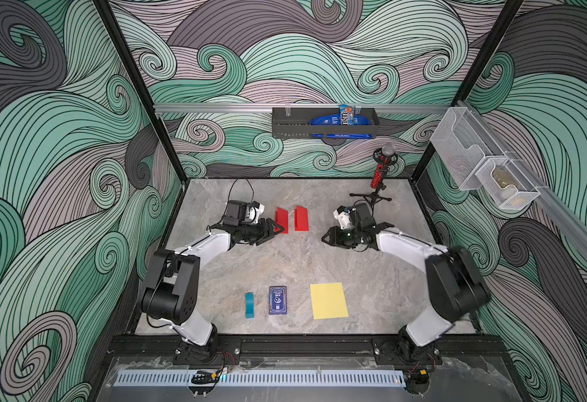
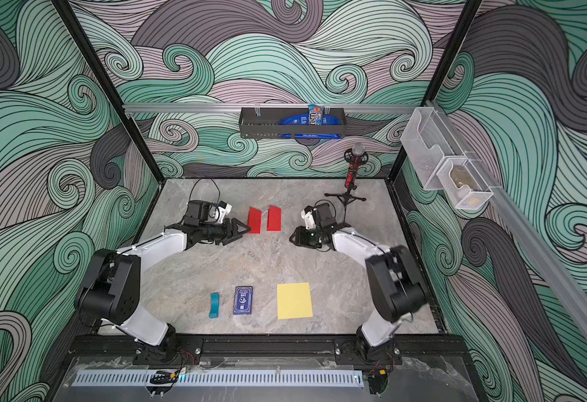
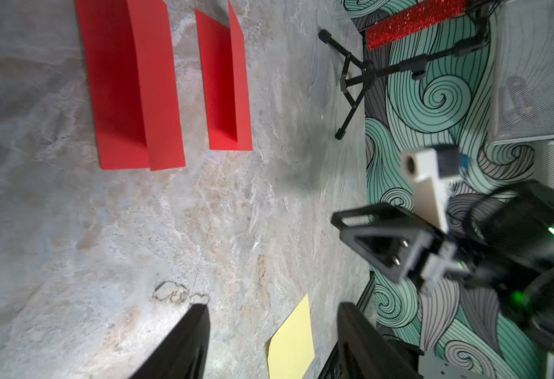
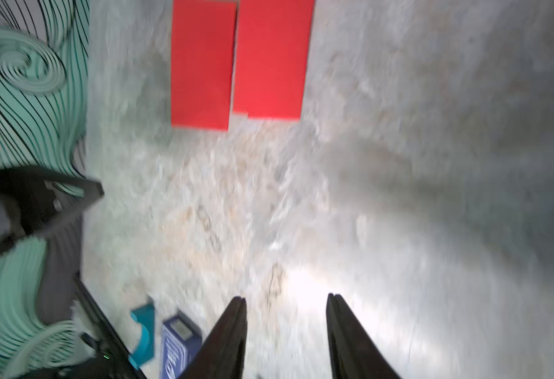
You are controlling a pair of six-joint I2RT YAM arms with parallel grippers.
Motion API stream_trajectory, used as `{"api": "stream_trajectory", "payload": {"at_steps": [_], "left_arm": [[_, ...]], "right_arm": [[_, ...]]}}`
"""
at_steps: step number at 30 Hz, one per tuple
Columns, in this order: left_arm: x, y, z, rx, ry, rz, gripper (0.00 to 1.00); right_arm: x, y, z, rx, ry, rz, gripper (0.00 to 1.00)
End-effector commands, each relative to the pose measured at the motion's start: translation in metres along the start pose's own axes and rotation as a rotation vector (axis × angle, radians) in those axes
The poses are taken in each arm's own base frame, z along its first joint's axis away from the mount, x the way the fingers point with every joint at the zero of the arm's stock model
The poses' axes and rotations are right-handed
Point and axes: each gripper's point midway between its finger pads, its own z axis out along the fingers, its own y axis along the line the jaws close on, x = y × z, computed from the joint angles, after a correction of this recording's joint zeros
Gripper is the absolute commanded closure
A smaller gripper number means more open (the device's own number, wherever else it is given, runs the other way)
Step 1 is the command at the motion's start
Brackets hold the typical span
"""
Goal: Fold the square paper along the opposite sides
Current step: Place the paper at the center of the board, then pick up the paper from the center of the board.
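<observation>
Nearest the lens in both top views, a slotted grey strip (image 1: pixel 257 378) (image 2: pixel 215 378) runs along the front edge. On the marbled table (image 1: pixel 285 264) (image 2: pixel 215 271), toward the front, the yellow square paper (image 1: pixel 329 300) (image 2: pixel 294 300) lies flat and unfolded. Just beside it is a blue card box (image 1: pixel 277 300) (image 2: pixel 243 300), with a teal block (image 1: pixel 249 305) (image 2: pixel 214 305) past that. Farther back, a red folded sheet (image 1: pixel 281 220) (image 2: pixel 254 220) and a second red folded sheet (image 1: pixel 301 218) (image 2: pixel 274 218) sit side by side with a gap between them, each with one flap raised. The tip of the left pincer (image 1: pixel 276 231) (image 2: pixel 244 232) overlaps the first sheet's edge, but is above it, not touching. The right pincer (image 1: pixel 326 240) (image 2: pixel 293 239) is clear of the second sheet. A microphone on a tripod (image 1: pixel 380 174) (image 2: pixel 352 170) stands at the back right.

Left wrist view: the left pincer (image 3: pixel 272 308) has its fingers spread over the table with nothing held. A corner of the yellow square paper (image 3: pixel 292 344) shows between the fingers. Both red sheets (image 3: pixel 131 85) (image 3: pixel 226 82) lie ahead, and the right pincer (image 3: pixel 361 236) is opposite, blurred.

Right wrist view, blurred: the right pincer (image 4: pixel 286 297) has its fingers parted and empty over bare table. The red sheets (image 4: pixel 200 65) (image 4: pixel 270 59) lie ahead. The teal block (image 4: pixel 142 331) and blue card box (image 4: pixel 177 344) are to one side, and the left pincer (image 4: pixel 72 203) is at the edge.
</observation>
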Motion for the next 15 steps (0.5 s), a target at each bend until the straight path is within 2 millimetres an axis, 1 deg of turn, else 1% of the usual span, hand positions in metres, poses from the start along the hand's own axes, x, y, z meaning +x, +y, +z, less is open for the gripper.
{"api": "stream_trajectory", "payload": {"at_steps": [1,3,4,6,7,10,12,15], "left_arm": [[0.019,0.002,-0.001,-0.082,0.003,0.057,0.35],[0.029,0.002,0.000,-0.089,0.008,0.063,0.34],[0.034,0.002,0.001,-0.092,0.012,0.065,0.34],[0.040,0.003,0.002,-0.099,0.016,0.065,0.33],[0.042,0.003,0.003,-0.096,0.020,0.066,0.33],[0.047,0.003,0.005,-0.097,0.032,0.069,0.31],[0.048,0.005,0.007,-0.100,0.041,0.067,0.30],[0.047,0.005,0.009,-0.098,0.049,0.072,0.30]], "right_arm": [[0.075,-0.025,-0.010,0.219,0.008,-0.087,0.57],[0.110,-0.022,-0.020,0.214,0.005,-0.111,0.56],[0.126,-0.025,-0.024,0.208,0.007,-0.117,0.55],[0.147,-0.029,-0.027,0.200,0.011,-0.130,0.52],[0.155,-0.031,-0.026,0.193,0.012,-0.136,0.50],[0.168,-0.033,-0.019,0.169,0.020,-0.161,0.47],[0.171,-0.033,-0.011,0.161,0.031,-0.171,0.47],[0.171,-0.036,-0.001,0.201,0.052,-0.192,0.47]]}}
